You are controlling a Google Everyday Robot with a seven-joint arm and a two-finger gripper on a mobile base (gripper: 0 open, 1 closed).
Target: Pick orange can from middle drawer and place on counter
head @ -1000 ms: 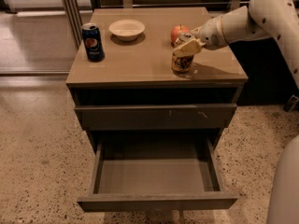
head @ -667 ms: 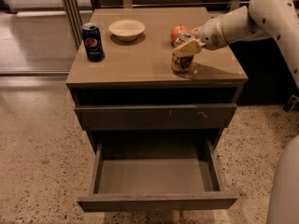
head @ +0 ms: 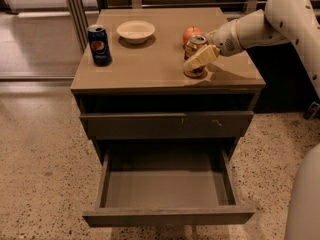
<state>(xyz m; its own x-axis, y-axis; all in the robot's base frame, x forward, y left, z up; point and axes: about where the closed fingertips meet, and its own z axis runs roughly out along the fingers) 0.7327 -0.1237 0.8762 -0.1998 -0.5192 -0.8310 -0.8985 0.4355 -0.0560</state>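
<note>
Can was out of the drawer. Orange can [head: 193, 47] sat upright on the right side of the counter [head: 150, 66], just near of the apple [head: 189, 32]. Gripper [head: 194, 60] was at the can, fingers open. Middle drawer [head: 165, 190] hung open, floor bare. Left, I'd judge: retract.

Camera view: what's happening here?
The robot's gripper, reaching in from the right, is at the small brownish-orange drink can, which stands upright on the tan cabinet counter near its right front. The wide grey middle drawer below is pulled open with nothing in it. A blue Pepsi can, a pale bowl and a red apple also sit on the counter.
</note>
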